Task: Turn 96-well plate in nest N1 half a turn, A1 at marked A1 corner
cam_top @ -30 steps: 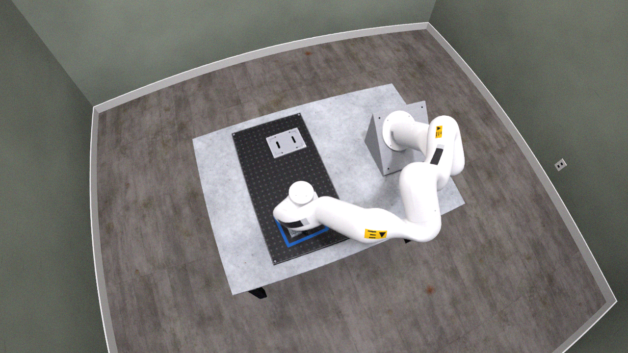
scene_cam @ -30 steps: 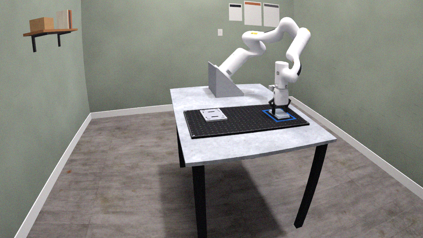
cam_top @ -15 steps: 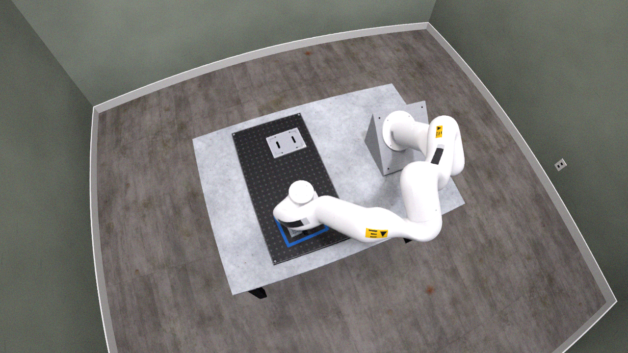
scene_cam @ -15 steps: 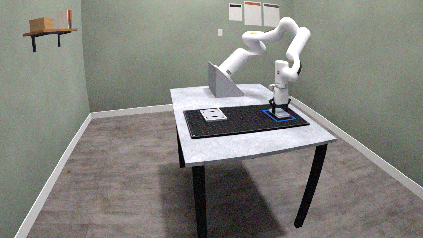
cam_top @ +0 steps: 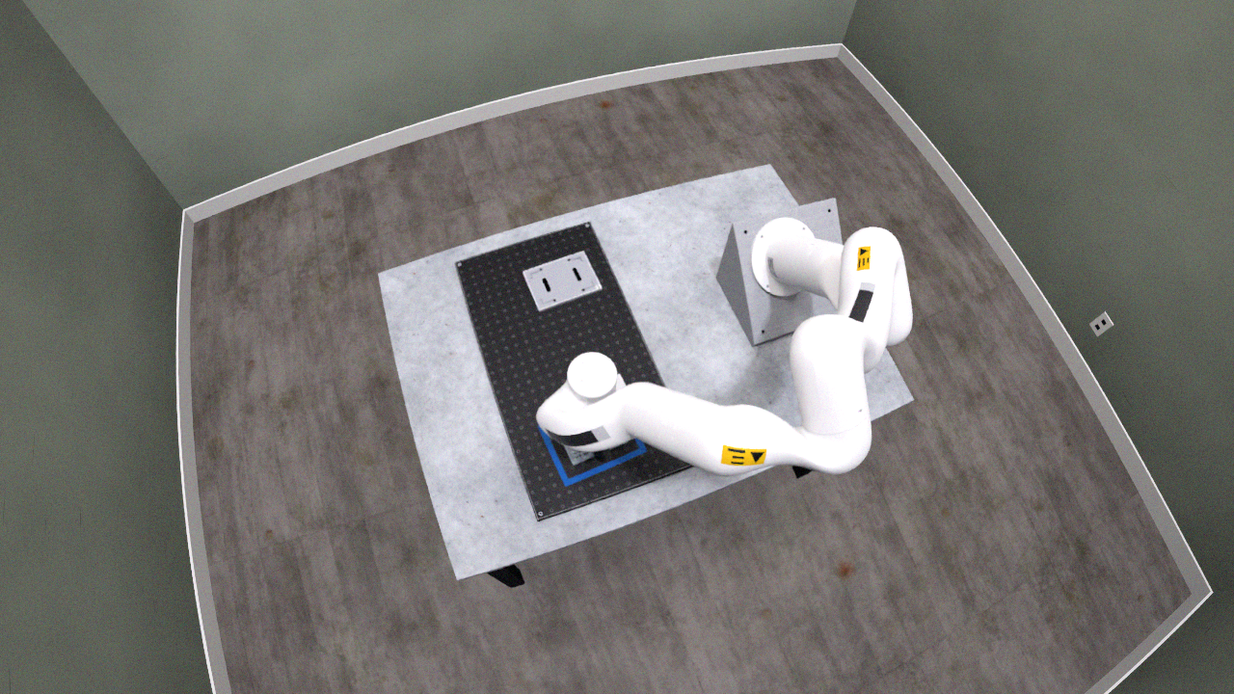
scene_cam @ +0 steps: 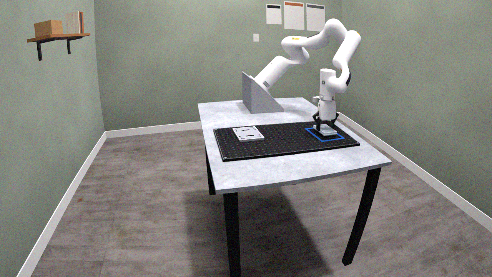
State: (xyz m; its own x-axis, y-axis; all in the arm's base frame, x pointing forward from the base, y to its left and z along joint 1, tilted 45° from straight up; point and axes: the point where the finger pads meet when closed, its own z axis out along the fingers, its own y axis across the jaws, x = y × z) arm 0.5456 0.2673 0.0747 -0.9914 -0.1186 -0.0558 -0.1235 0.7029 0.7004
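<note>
While the gripper [scene_cam: 324,128] pinches the 96-well plate [scene_cam: 327,131], we hold it over the blue-outlined area of the board.
Vertical wrist keeps the plate level for rotation.

Green walls [scene_cam: 154,69], grey plank floor [scene_cam: 137,206], black-legged table [scene_cam: 275,168].

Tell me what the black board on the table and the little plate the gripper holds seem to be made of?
The black board looks like matte dark metal: flat, with a regular grid of small holes. The plate in the gripper looks like pale, faintly glossy plastic, though it is too small to be sure. The table top resembles grey mottled stone.
</note>
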